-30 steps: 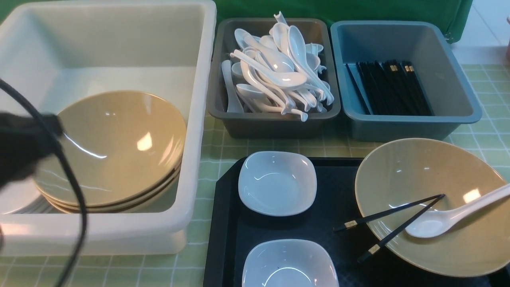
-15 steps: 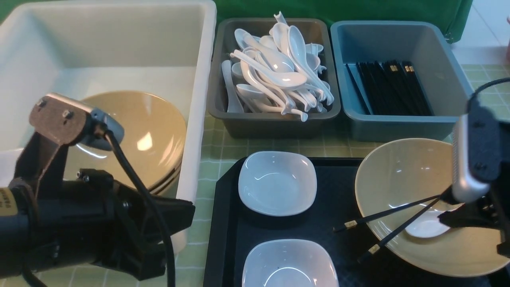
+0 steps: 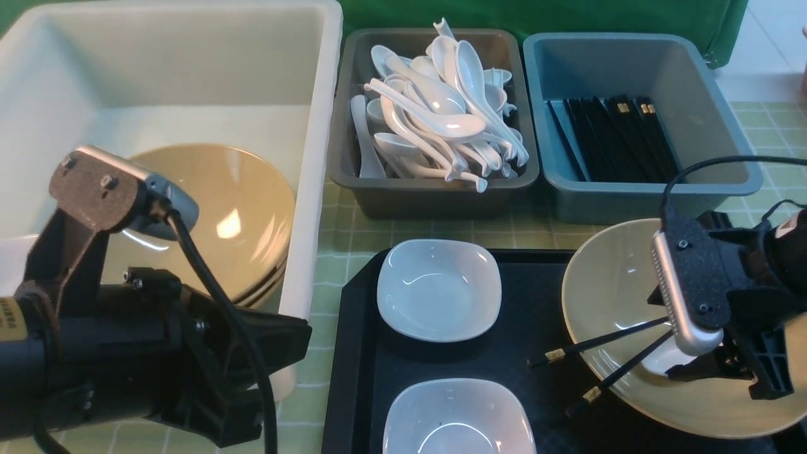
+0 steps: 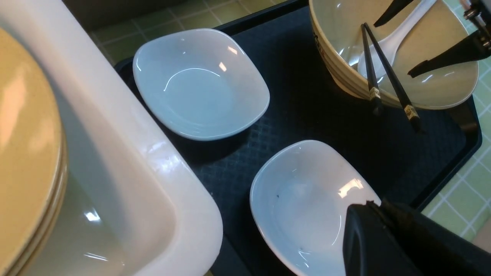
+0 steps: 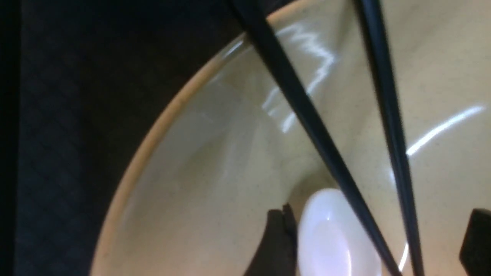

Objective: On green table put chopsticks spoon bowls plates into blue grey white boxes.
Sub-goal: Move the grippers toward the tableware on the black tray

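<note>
On the black tray a tan bowl holds a white spoon, and two black chopsticks lie across its rim. My right gripper is open low inside this bowl; its fingers stand either side of the spoon's scoop and the chopsticks, gripping nothing. Two white plates sit on the tray. My left gripper is shut and empty, its tip high over the white box's front rim. The white box holds stacked bowls.
The grey box is piled with white spoons. The blue box holds several chopsticks. Both stand behind the black tray on the green table. The left arm's body hides the white box's front corner.
The right arm has come further into the bowl from the right and its jaws have spread wide. The left arm swung into view a second ago and has since held still.
</note>
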Action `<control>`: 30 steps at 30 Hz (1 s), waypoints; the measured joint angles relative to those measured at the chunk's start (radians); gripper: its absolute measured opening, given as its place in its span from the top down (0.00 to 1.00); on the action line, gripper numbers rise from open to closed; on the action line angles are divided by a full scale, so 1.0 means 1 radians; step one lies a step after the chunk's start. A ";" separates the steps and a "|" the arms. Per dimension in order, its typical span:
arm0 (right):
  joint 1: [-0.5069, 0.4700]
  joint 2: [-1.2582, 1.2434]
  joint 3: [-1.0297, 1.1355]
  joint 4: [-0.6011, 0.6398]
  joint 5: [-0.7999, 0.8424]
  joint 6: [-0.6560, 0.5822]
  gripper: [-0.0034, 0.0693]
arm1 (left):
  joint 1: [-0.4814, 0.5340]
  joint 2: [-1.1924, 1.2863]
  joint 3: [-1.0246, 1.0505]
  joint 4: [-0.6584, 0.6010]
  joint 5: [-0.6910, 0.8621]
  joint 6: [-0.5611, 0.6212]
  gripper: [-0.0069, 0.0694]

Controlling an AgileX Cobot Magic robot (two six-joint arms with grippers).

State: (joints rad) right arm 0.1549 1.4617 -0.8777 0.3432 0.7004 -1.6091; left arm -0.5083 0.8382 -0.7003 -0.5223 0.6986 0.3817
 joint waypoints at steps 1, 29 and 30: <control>0.006 0.013 0.000 0.000 -0.007 -0.010 0.14 | 0.000 0.000 0.000 -0.001 0.000 0.000 0.91; 0.057 0.110 -0.078 0.009 -0.011 0.038 0.87 | 0.000 0.000 0.000 0.003 -0.003 0.000 0.91; 0.057 0.110 -0.078 0.009 -0.011 0.039 0.87 | 0.000 0.000 0.000 0.003 -0.003 0.000 0.91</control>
State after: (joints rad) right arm 0.2115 1.5721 -0.9560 0.3520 0.6892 -1.5703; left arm -0.5083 0.8382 -0.7003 -0.5191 0.6958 0.3817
